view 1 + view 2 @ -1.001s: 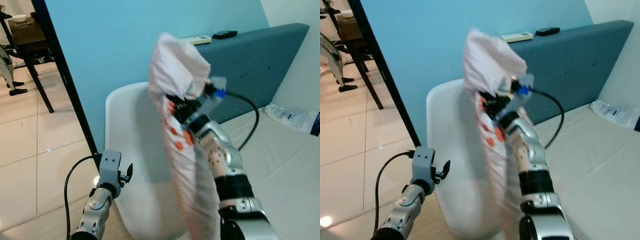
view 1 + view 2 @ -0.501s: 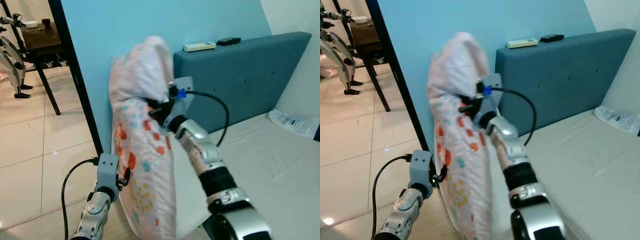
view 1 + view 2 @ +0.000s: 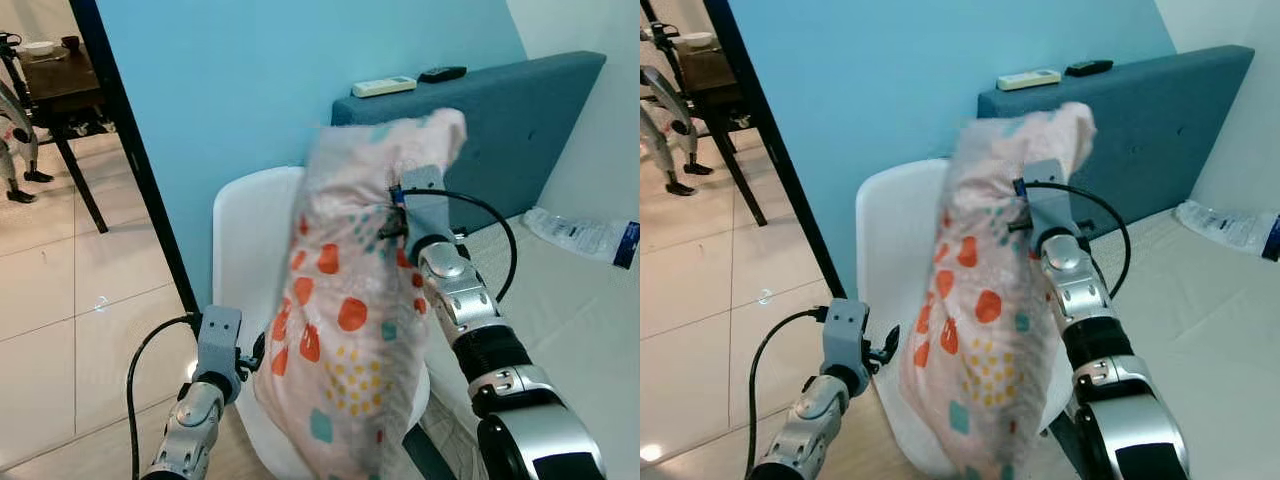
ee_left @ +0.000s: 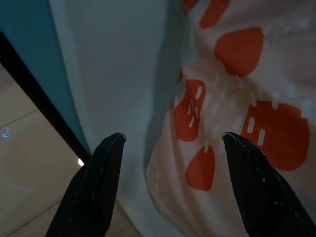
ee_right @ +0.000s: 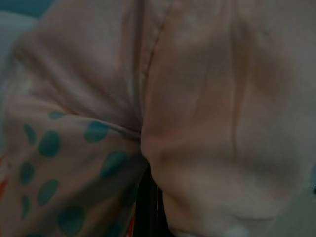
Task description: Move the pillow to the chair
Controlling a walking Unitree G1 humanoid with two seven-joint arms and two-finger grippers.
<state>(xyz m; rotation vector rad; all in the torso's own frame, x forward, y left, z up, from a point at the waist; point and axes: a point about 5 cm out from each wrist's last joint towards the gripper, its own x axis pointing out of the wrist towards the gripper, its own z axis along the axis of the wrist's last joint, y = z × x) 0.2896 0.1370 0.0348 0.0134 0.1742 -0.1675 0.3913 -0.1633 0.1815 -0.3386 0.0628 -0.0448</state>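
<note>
The right gripper was raised, fingers clamped into the pillow; the left gripper sat low, fingers spread apart.

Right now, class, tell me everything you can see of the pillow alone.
The pillow is soft pale pink fabric, printed with orange blobs, teal dots and small yellow spots. It hangs upright and crumpled, its top corner bunched. The right claw is shut on its upper part, holding it in front of the white chair. The open left claw hovers beside its lower edge, not touching.
</note>
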